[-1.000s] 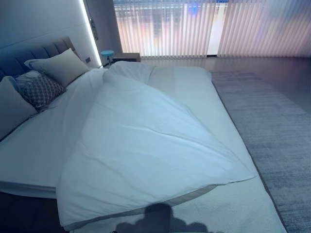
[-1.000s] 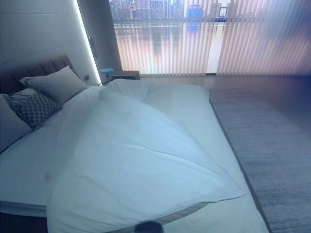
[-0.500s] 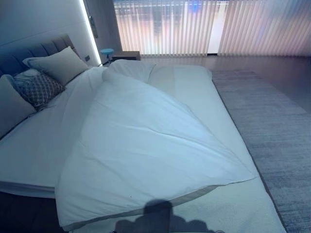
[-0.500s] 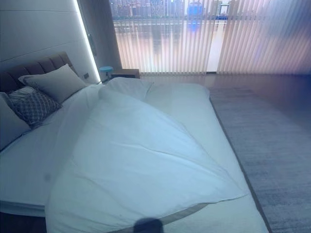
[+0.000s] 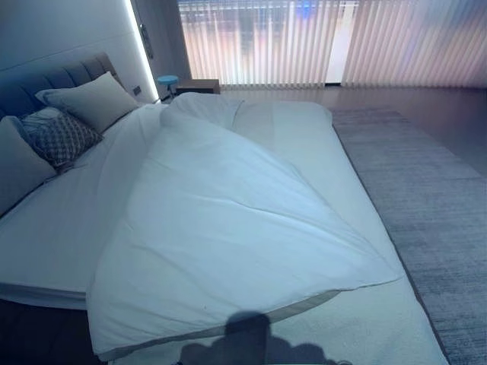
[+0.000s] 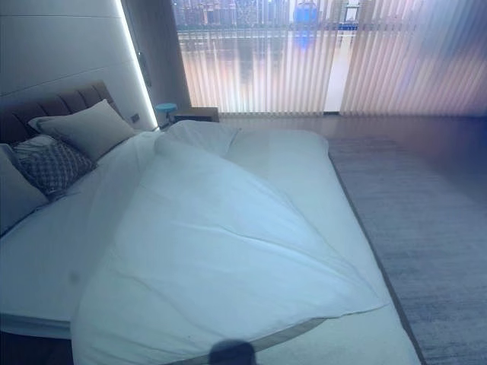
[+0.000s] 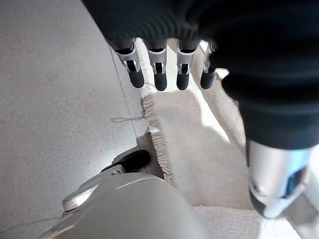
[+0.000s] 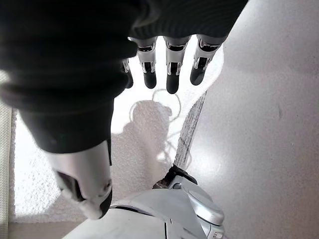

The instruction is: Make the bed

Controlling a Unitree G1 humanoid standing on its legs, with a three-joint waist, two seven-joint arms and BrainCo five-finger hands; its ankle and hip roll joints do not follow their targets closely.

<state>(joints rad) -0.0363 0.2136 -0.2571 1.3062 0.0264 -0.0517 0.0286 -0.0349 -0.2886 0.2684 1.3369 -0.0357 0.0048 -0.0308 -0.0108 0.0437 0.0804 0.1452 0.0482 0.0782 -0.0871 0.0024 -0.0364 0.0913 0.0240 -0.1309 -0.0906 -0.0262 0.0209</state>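
white duvet [image 5: 228, 228] lies skewed and diagonal across the bed's white mattress [image 5: 46, 243], bunched toward the grey pillows [image 5: 91, 103] | left hand [image 7: 164, 69], right hand [image 8: 164, 64] hang over floor, fingers straight, empty | risk: one-corner pull worsens skew; fringed pale rug [image 7: 194, 149] underfoot may snag a step

The white duvet [image 5: 228, 228] lies crumpled and skewed diagonally across the bed [image 5: 46, 243], clear of any fingers.
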